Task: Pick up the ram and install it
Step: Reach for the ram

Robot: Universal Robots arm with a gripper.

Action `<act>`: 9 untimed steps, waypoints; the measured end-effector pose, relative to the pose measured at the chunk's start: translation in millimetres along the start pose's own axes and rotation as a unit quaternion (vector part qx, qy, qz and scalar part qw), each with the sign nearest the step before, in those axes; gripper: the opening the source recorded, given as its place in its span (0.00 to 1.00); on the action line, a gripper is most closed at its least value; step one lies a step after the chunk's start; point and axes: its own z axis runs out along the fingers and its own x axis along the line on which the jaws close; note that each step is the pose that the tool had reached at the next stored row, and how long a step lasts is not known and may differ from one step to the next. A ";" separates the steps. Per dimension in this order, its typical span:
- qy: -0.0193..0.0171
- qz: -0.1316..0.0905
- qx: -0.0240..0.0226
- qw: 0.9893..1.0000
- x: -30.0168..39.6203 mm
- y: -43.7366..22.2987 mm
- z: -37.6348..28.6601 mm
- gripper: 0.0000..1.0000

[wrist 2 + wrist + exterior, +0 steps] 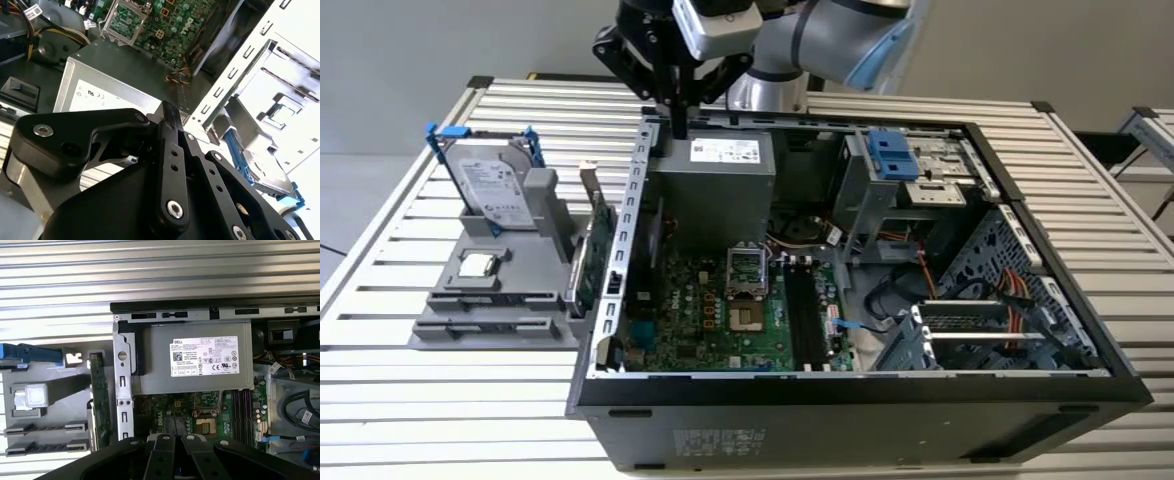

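The black hand (678,128) is being held closed, seemingly empty, above the silver power-supply box (710,190), the long dark-blue ram's whereabouts cannot be told, and the black memory slots (803,315) are being left unfilled, so pickup and fitting are judged outstanding.

Exterior view was evenly lit, diffuse light, soft shadows inside the computer case (881,290). In the second wrist view the table (300,25) blew out white; the claw (169,112) read near-black.
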 end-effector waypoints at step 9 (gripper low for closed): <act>0.000 0.000 0.000 1.000 7.0 -0.1 -0.1 0.00</act>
